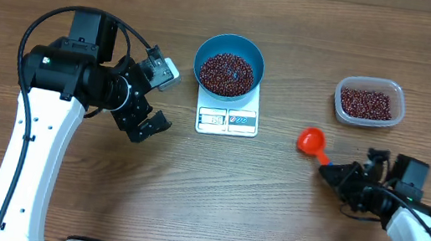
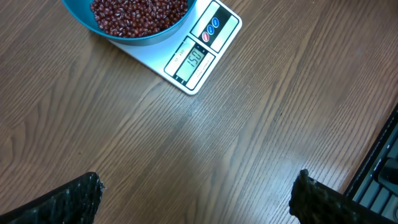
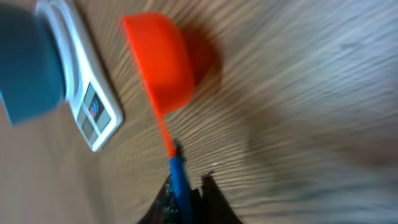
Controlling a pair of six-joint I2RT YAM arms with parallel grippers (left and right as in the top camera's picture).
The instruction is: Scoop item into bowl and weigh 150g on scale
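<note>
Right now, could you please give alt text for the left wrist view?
A round blue bowl of small dark red-brown beans sits on a flat white rectangular scale whose display reads 150. Below, black fingers of the open left tool frame the wooden table.

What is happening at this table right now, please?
Weighing looks finished: the blue bowl of beans sits on the scale, whose display reads 150. The red scoop is just above the table between scale and clear tub, the right arm holding it at the handle's end. The left arm hangs left of the scale, jaws wide open.
</note>
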